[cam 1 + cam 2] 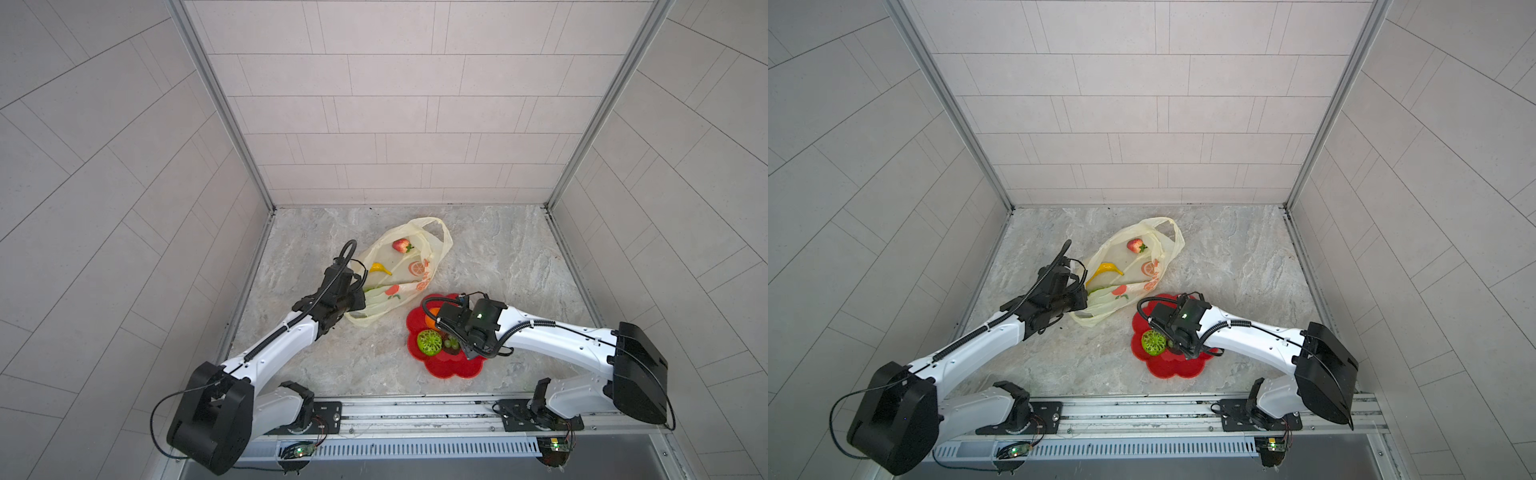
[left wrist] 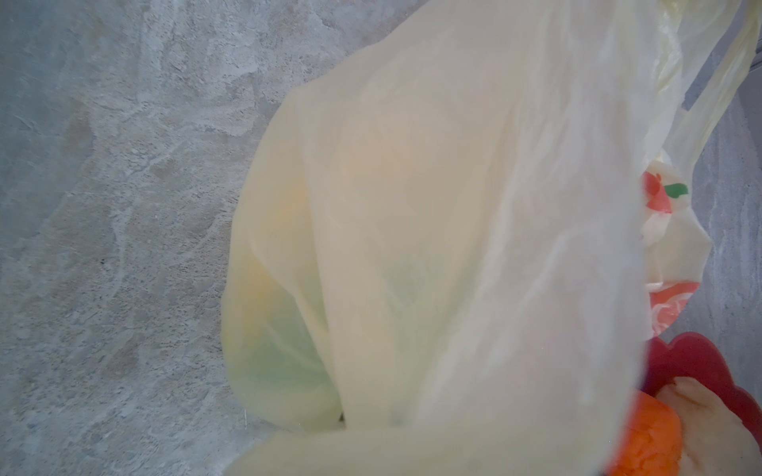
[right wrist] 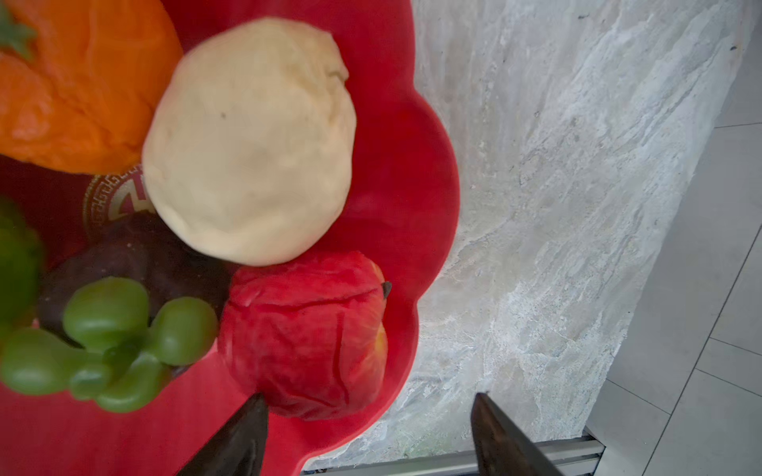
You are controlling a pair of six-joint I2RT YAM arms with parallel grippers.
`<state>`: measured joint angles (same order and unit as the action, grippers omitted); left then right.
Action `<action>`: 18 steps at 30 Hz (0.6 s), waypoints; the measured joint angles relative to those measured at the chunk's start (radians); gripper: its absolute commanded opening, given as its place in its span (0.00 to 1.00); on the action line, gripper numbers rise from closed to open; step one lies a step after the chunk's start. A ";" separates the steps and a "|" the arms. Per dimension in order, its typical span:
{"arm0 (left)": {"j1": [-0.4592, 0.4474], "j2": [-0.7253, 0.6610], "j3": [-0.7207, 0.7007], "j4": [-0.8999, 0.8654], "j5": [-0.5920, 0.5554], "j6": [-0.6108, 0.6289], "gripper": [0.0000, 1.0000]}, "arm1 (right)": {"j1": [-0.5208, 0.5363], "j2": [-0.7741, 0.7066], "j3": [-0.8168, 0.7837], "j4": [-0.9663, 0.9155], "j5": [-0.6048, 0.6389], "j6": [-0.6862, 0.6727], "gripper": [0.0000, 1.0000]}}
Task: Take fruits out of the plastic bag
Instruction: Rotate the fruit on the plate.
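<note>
The pale-yellow plastic bag (image 1: 432,245) lies on the stone floor with its near edge raised by my left gripper (image 1: 360,300), which is shut on it. In the left wrist view the bag (image 2: 453,206) hides the jaws. A strawberry (image 1: 401,245), a banana (image 1: 380,269) and something green (image 1: 368,289) show through the bag. My right gripper (image 3: 370,397) hangs open over the red plate (image 1: 449,370), holding nothing. A red apple (image 3: 309,334) lies just beyond its fingertips. A cream bulb (image 3: 251,140), an orange (image 3: 78,82), grapes (image 3: 111,342), a dark mangosteen (image 3: 136,255) and a green ball (image 1: 429,342) share the plate.
The flower-shaped plate stands to the right of the bag, near the front rail (image 1: 415,409). Tiled walls close the floor at the back and at both sides. Bare stone floor (image 1: 519,266) stretches right of the bag and behind the plate.
</note>
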<state>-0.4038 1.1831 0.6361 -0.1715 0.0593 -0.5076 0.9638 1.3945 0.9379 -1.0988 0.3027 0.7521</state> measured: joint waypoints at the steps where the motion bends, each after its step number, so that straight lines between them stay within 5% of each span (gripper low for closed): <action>1: 0.000 0.000 0.000 0.000 0.000 0.000 0.13 | 0.000 0.006 -0.004 0.009 -0.005 -0.001 0.76; 18: 0.000 0.017 0.000 0.003 0.011 0.000 0.13 | 0.005 0.020 0.033 0.036 -0.023 -0.042 0.84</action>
<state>-0.4038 1.2003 0.6361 -0.1684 0.0704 -0.5072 0.9688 1.4147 0.9710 -1.0626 0.2802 0.7097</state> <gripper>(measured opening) 0.126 0.837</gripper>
